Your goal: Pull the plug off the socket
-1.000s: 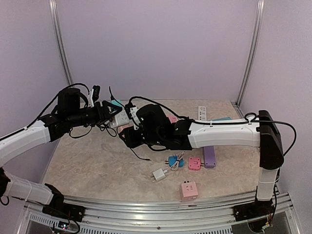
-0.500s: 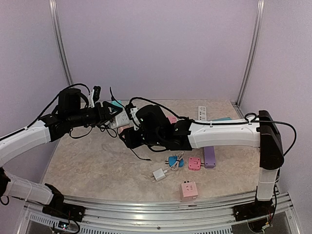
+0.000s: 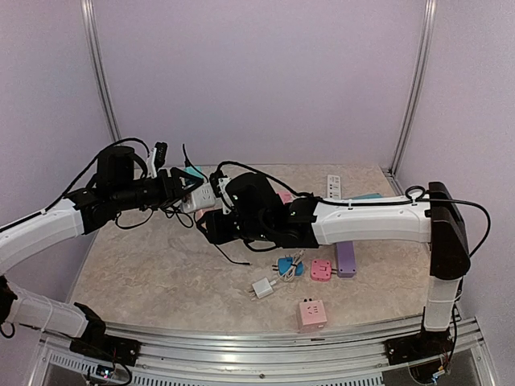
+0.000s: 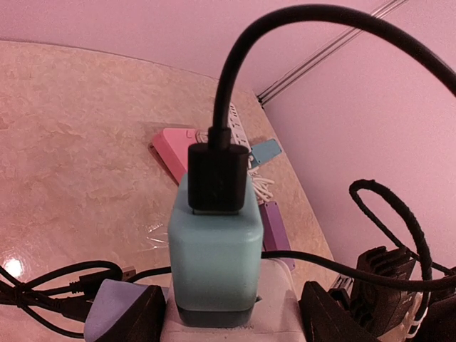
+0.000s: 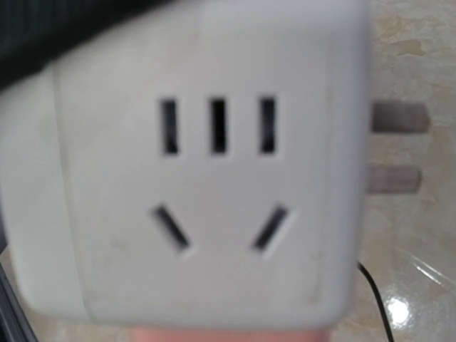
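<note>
Marbled beige table (image 3: 161, 273) and lilac walls look the same as a second ago, and both arms hold their pose over its left-centre part, so the pull seems not begun. There the left pincer (image 4: 231, 313) stays clamped on the white socket cube (image 4: 276, 299), with the mint-green block plug (image 4: 214, 256) fully seated under its black cable (image 4: 235, 78). The cube fills the view from the right pincer (image 3: 216, 193), so I cannot tell its grip.

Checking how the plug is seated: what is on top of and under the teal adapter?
A black cable plug stands on the teal adapter. Below it is a white socket; the adapter's pins are covered.
</note>
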You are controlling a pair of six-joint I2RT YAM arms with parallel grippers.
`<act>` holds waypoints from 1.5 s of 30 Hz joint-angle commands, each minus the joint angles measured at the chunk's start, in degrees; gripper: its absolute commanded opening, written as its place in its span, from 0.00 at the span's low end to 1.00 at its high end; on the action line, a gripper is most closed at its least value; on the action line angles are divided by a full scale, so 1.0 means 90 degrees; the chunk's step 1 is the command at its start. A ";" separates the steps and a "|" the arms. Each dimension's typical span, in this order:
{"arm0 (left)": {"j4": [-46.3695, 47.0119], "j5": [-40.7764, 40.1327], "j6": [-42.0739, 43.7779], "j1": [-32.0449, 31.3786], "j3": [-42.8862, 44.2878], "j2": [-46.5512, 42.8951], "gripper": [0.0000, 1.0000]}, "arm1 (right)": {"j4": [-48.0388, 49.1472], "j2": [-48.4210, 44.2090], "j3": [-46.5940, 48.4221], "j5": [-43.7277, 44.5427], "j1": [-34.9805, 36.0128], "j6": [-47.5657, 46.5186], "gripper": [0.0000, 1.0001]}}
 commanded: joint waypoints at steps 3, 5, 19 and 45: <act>0.0120 -0.0007 0.0196 0.0014 0.0212 -0.0064 0.23 | 0.0019 -0.0315 -0.0300 0.0165 -0.0220 0.0066 0.00; 0.0118 0.0007 0.0209 0.0037 0.0222 -0.0057 0.23 | 0.0091 -0.0333 -0.0333 0.0068 -0.0221 -0.0109 0.00; 0.0139 0.0351 0.0140 0.0373 0.0298 0.0062 0.23 | -0.0262 -0.0237 0.0111 0.0093 0.0164 -0.1423 0.00; 0.0141 0.0305 0.0181 0.0453 0.0291 -0.0021 0.23 | -0.0773 -0.0351 0.0047 0.0526 -0.0160 -0.0003 0.00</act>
